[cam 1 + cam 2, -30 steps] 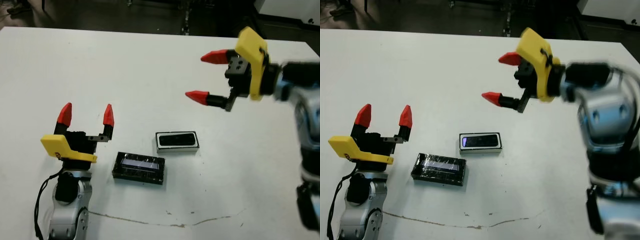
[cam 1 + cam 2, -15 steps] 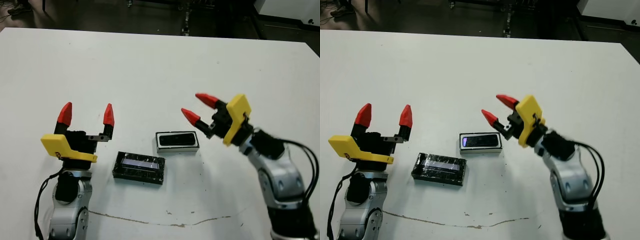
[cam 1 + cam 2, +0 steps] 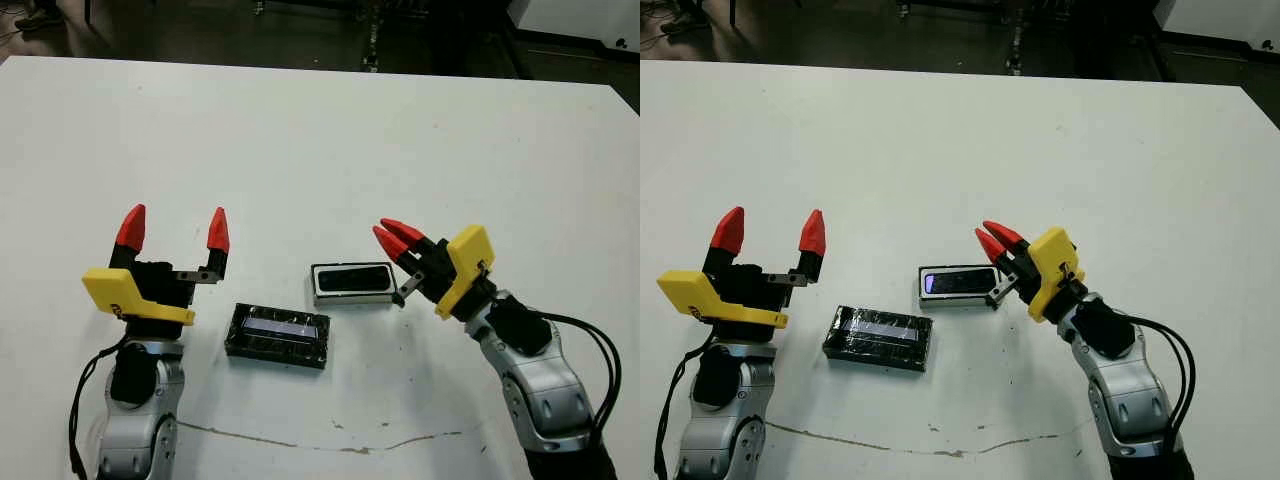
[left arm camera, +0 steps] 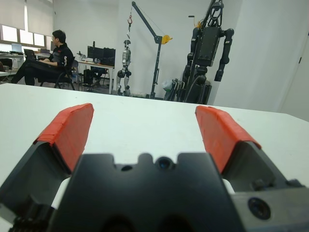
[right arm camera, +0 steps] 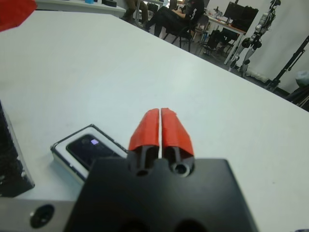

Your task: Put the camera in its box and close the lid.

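Observation:
The camera (image 3: 352,279), a slim black bar, lies inside the box (image 3: 355,299), a small white-walled tray near the table's middle. The lid (image 3: 277,336), black and glossy with a pale strip, lies flat on the table to the box's front left, apart from it. My right gripper (image 3: 388,234) is shut with nothing in it, its red tips just right of the box's right end. The right wrist view shows the shut fingertips (image 5: 159,126) beside the box (image 5: 63,153). My left gripper (image 3: 173,229) stands open and points forward, roughly level, left of the lid, holding nothing.
A thin dark crack or line (image 3: 330,440) runs along the table near the front edge. In the left wrist view a person (image 4: 48,63) sits at desks beyond the table, beside stands and a black robot frame (image 4: 207,48).
My right arm has come down from high over the table to just right of the box, and its fingers have gone from wide open to shut. The left arm has not moved.

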